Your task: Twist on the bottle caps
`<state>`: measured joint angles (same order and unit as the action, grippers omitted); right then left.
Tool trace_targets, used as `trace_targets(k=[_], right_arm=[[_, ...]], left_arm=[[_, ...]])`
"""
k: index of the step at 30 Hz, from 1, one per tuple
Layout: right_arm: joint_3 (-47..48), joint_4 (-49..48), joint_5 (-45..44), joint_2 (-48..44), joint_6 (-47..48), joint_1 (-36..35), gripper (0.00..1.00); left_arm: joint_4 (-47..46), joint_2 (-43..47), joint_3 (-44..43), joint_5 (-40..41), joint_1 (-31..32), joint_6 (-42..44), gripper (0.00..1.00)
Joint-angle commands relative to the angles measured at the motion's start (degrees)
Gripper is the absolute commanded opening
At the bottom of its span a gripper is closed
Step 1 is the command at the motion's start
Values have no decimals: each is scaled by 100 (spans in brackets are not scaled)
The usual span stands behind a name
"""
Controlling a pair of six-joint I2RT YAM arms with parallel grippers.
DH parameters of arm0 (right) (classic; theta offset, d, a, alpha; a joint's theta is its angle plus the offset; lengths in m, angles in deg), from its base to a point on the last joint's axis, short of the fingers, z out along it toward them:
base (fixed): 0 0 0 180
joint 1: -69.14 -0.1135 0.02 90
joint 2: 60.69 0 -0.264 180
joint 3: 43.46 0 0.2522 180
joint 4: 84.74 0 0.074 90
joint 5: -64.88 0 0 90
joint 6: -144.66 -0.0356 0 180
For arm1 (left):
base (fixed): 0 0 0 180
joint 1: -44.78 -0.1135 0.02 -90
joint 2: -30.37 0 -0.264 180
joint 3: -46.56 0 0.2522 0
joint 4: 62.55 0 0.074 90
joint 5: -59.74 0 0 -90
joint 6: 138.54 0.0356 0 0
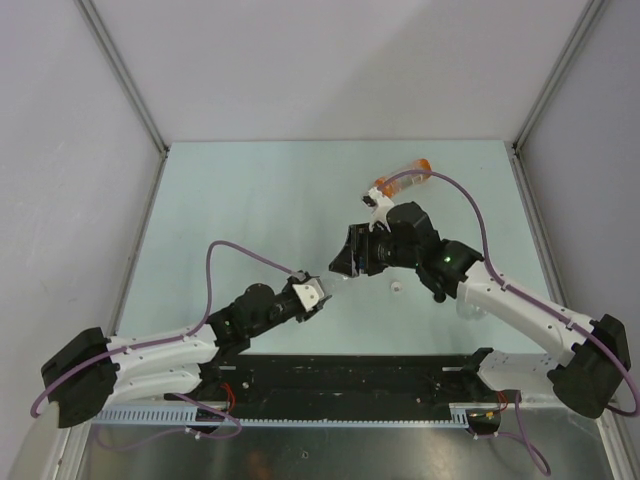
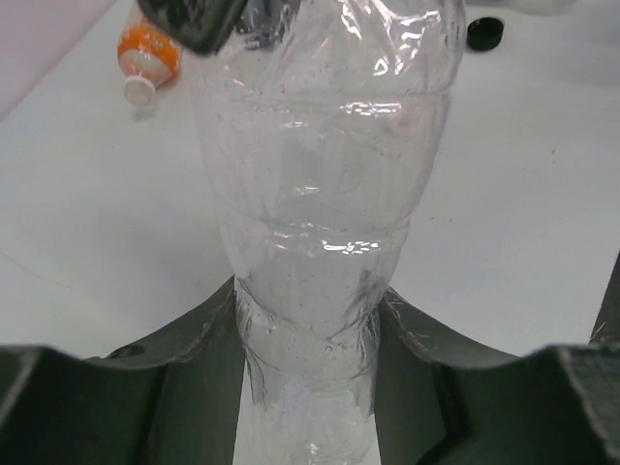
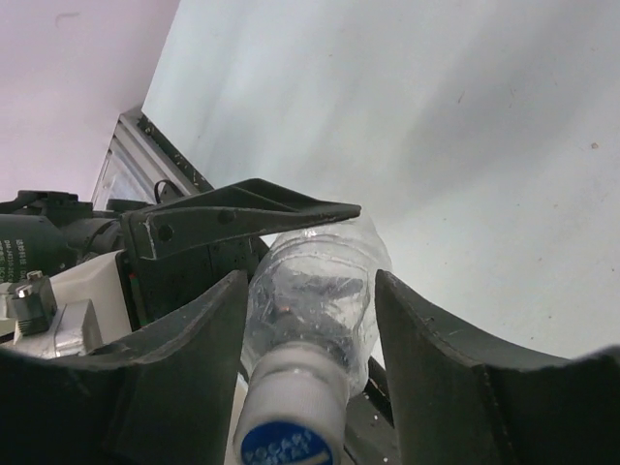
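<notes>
Because one arm must stop the bottle [image 2: 320, 174] from turning while the other twists, the bottle is held between the two arms over the middle of the surface [image 1: 250, 200], apparently lifted clear of it.

Left pincer [image 2: 308, 295]: closed on the bottle's narrow waist, both fingers pressed against the plastic. Firm hold; serves as the anchor.

Right pincer [image 3: 310, 281]: at the neck end, jaws parted to either side of the white cap [image 3: 288, 426], which sits on the mouth. A gap shows on one side of the cap, so no hold on it. Judged a re-grip between turns.

Cap lies between the right fingers, well back from their tips. Cannot tell how far it is threaded on.

Orange bottle [image 1: 400, 184] lies at the far side, right of centre. Black cap [image 2: 484, 32] lies loose on the surface.
</notes>
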<state>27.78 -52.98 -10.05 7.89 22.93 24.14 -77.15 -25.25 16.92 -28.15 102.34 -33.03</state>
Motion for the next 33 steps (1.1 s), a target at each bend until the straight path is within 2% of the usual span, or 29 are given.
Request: trace_targets(k=[1,5,8,10,19,23,29,33], right_arm=[[26,331,54,-2,337,-57,62],[27,281,225,-131,451,-62,77],[27,228,212,-296,570,-55,94],[23,129,259,-449,694,-54,98],[23,-547,375,-1329,1307,-101,99],[25,-501,273,-1713,1833,-106,99],[-9,-282,1427,-2220,3162,-106,99],[-325,-324,2182,-2524,4152,-114,94]], left_arm=[[-1435,163,-476,-152,62,59,0],[-1435,130,-438,9,63,-16,0],[-1435,132,-362,-18,62,-73,0],[-1436,159,-299,-72,62,-105,0],[-1449,188,-89,-164,62,-209,0],[-1445,277,9,-340,62,-289,0],[-1444,544,330,-951,43,-360,0],[-1440,838,559,-1583,-35,-379,0]])
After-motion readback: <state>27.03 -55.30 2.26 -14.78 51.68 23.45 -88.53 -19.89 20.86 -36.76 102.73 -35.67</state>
